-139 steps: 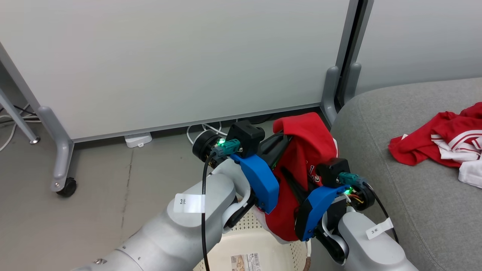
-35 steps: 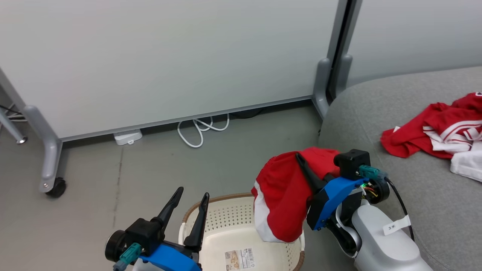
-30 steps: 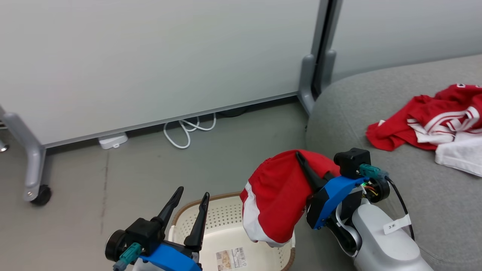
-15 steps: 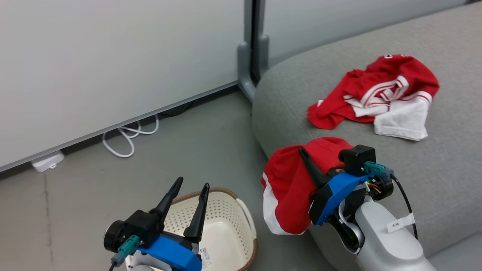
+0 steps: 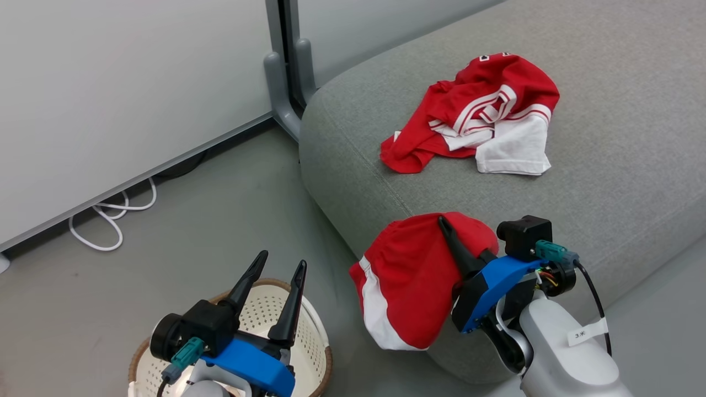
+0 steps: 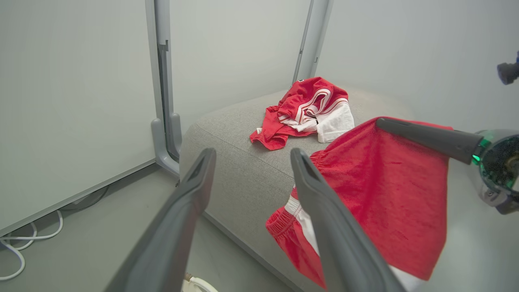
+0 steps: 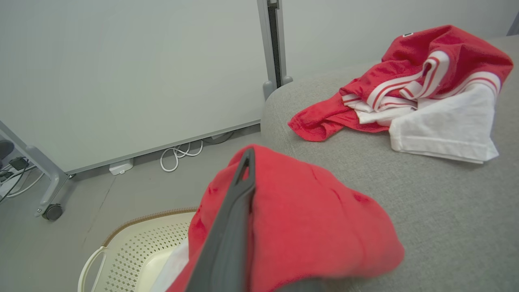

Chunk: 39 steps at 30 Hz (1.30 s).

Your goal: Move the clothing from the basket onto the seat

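**Red shorts held at the seat's near edge, second garment already on top**

The right gripper [image 5: 444, 227] is pressed together on the red shorts [image 5: 411, 281]. One dark finger lies along the outside of the cloth, and the other is hidden under it. The shorts hang in a loose bunch from that grip, with a white side stripe running down the lower part. They sit at the near edge of the seat [image 5: 606, 165], close to its left front corner. Part of the cloth is over the cushion's rounded edge and the rest droops down beside it. Whether the fabric touches the cushion cannot be told.

On top of the seat, further back and well apart from the shorts, lies the striped garment [image 5: 480, 118]. It is crumpled, red with white bands and a white panel.

The left gripper [image 5: 281, 260] is spread wide and holds nothing, well off the seat's left front corner. It hovers over the basket [image 5: 313, 339], which stands on the grey floor [image 5: 220, 220] apart from the seat. No clothing shows in the visible part of the basket.

Behind the seat's left end stands a white partition panel [image 5: 110, 82] on a grey post [image 5: 281, 82]. A white cable [image 5: 110, 220] is looped on the floor at its base.
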Tool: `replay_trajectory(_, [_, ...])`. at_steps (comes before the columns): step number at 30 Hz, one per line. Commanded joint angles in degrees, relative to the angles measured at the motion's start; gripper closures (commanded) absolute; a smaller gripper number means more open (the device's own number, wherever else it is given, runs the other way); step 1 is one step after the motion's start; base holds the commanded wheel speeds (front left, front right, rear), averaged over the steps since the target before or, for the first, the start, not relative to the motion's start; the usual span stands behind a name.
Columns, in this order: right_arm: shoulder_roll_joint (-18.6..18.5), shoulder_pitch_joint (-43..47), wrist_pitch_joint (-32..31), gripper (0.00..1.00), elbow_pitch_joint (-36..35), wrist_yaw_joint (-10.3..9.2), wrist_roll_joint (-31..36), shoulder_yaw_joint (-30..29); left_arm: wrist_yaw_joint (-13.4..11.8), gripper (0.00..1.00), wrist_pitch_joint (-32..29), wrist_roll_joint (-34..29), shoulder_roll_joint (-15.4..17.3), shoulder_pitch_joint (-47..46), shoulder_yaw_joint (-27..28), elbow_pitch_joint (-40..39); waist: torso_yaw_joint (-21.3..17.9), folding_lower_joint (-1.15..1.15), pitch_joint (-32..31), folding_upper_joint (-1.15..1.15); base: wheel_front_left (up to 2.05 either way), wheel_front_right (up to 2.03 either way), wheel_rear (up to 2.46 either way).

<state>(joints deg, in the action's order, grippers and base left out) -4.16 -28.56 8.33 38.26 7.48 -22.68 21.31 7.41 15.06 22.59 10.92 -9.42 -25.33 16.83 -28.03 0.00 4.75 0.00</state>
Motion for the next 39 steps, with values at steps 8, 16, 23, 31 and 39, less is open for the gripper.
replay_trajectory(8, [0.4, 1.0, 0.2, 1.0, -0.5, 0.03, 0.4, -0.3, 0.1, 0.0, 0.2, -0.3, 0.6, -0.5, -0.3, 0.0, -1.5, 0.0, 0.6, 0.0, 0.0, 0.0, 0.0])
replay_trajectory(16, [0.6, 0.9, -0.2, 1.0, -0.9, 0.02, 0.6, -0.9, 0.1, 0.0, 0.2, -0.1, 0.8, -0.5, -0.2, -0.2, -1.0, 0.0, 1.0, 0.0, 0.0, 0.0, 0.0])
replay_trajectory(23, [-0.7, -3.6, -1.6, 1.0, -1.9, 0.03, 0.0, -2.0, 0.1, 0.0, 0.2, -0.7, 1.5, -1.5, 0.0, -1.0, -0.5, 0.0, 3.5, 0.0, 0.0, 0.0, 0.0])
replay_trajectory(31, [-5.4, -15.1, -6.0, 1.0, -4.4, 0.02, -2.1, -7.0, 0.1, 0.0, 0.2, -1.3, 3.3, -4.4, -1.4, -2.8, 1.6, 0.0, 9.3, 0.0, 0.0, 0.0, 0.0])
replay_trajectory(39, [-12.7, -26.8, -11.8, 1.0, -8.4, 0.03, -3.8, -15.9, 0.1, 0.0, 0.2, -1.6, 6.1, -9.1, -4.1, -5.1, 5.6, 0.0, 17.0, 0.0, 0.0, 0.0, 0.0])
